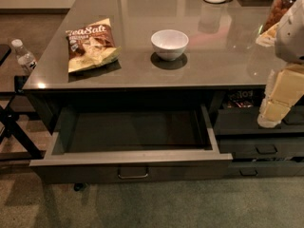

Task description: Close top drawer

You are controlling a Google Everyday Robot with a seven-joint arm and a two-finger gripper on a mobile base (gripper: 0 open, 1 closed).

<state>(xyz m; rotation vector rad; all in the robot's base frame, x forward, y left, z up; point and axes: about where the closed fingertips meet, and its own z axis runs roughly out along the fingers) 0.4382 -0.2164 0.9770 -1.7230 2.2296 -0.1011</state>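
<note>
top drawer (pixel 130 169) is pulled well out from under the desk (pixel 142 75): wide dark grey box, tall flat front, small metal bar handle (pixel 133 175) dead centre. I see nothing inside it, so I'd judge it a light load on slides. It looks rigid, not fragile, and should roll in under a steady push. No need to grab anything; a flat push on the front panel close to the handle is the spot. It's wide, so an off-centre shove could rack it on its runners. The panel face looks smooth, so a contact landing at an angle could skid sideways. end effector (pixel 270 115) hangs at the right, off the drawer's right corner and in front of the narrower drawers (pixel 266 148), not touching the top drawer. It's spread fully open. The desk top is glossy grey and carries a chip bag (pixel 90 44) at left, a white bowl (pixel 169 43) mid, and a jar (pixel 280 6) at back right. None hangs over the front edge, so the closing path looks free. The uppermost narrow drawer on the right looks open too, with snack packs (pixel 237 99) inside. The floor is carpet (pixel 166 205). A water bottle (pixel 23 55) sits off the desk's left side, above a black frame (pixel 14 127).
</note>
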